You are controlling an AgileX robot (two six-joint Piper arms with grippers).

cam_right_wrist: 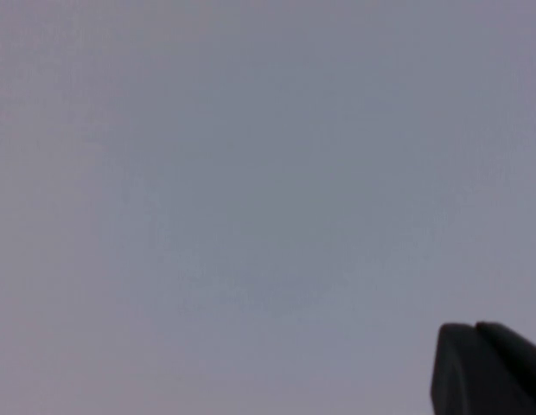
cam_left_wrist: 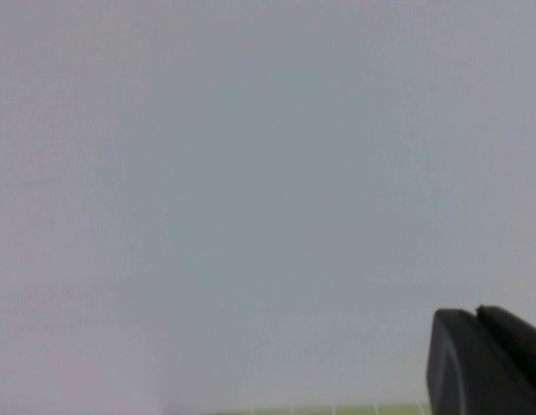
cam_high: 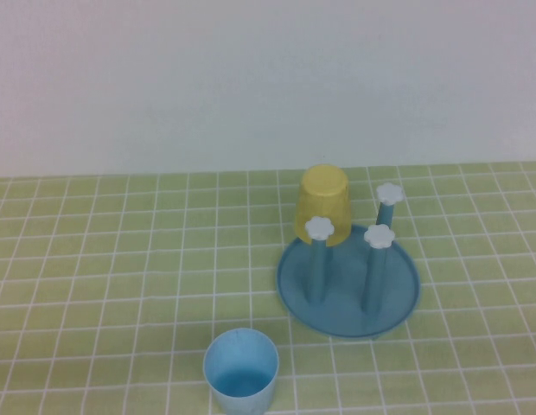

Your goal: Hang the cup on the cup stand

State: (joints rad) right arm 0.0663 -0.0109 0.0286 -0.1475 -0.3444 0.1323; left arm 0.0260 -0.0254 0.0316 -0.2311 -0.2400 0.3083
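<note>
Left gripper (cam_left_wrist: 484, 363): parked off the table, jaws closed, empty. Cup (cam_high: 241, 373): upright near the table's front edge, unhung. Cup stand (cam_high: 348, 281): right of it; yellow cup (cam_high: 323, 205) occupies one peg. Right gripper (cam_right_wrist: 486, 367): parked, closed, empty. Task unstarted.

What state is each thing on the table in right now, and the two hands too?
Blue cup: upright, mouth up, on the table near the front edge, apart from the stand, not held.
Yellow cup: upside down on a rear peg of the stand.
Stand: flat on the table; three white-capped pegs bare.
Left hand: shut, empty, out of the high view.
Right hand: shut, empty, out of the high view.
</note>
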